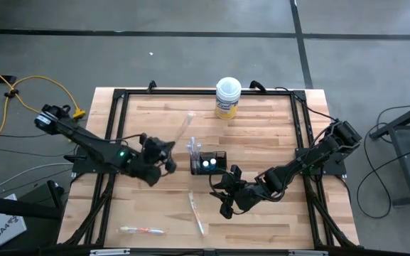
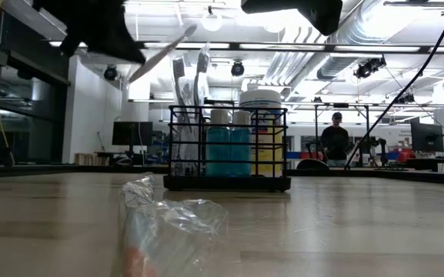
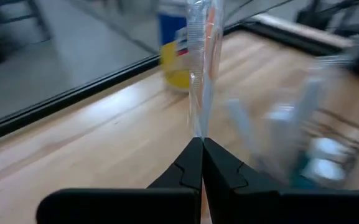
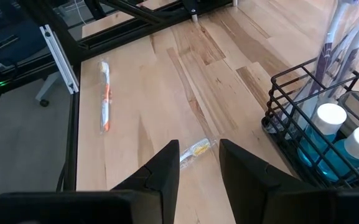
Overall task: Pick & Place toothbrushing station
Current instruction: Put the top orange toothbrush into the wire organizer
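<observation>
Mid-table, black wire-mesh holder (image 1: 212, 163) contains two teal white-capped tubes (image 1: 209, 165) and wrapped toothbrushes (image 1: 193, 148). Left gripper (image 1: 168, 158) pinches a wrapped toothbrush (image 3: 203, 68); right gripper (image 1: 222, 193) stands half-open, empty.

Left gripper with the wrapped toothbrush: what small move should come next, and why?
Probably carry it right, over the black wire-mesh holder, then lower it in. The left gripper is shut on a wrapped toothbrush, held above the table to the holder's left. The right gripper waits open.
</observation>
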Action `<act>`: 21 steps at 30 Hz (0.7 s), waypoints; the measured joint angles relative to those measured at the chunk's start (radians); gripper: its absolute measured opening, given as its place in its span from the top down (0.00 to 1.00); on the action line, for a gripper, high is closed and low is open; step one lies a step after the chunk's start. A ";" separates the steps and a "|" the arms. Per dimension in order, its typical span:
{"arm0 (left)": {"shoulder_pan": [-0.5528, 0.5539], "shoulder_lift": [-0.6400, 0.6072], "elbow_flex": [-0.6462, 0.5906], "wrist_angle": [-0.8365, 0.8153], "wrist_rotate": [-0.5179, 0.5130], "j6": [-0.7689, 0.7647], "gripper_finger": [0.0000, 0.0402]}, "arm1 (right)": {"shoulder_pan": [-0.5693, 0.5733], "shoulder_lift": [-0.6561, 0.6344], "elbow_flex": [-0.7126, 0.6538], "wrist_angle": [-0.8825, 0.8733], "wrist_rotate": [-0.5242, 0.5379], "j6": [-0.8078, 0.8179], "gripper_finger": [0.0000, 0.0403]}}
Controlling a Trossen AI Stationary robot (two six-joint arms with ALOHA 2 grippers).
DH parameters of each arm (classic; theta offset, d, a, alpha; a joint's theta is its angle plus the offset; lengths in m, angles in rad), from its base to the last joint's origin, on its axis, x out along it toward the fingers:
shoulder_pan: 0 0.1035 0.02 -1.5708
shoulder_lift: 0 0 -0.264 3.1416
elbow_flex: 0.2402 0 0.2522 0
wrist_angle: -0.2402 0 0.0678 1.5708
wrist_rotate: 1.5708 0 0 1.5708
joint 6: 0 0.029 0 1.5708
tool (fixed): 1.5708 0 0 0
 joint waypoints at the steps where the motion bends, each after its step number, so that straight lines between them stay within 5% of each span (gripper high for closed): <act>1: -0.021 0.000 0.000 0.032 -0.003 0.027 1.00 | 0.000 0.000 0.000 0.000 0.000 0.000 0.74; 14: -0.274 -0.084 0.000 0.366 -0.093 0.429 1.00 | 0.000 0.000 0.000 0.001 0.000 0.000 0.74; 21: -0.318 -0.083 0.000 0.541 0.050 0.611 1.00 | 0.000 0.000 0.000 0.001 0.000 0.000 0.74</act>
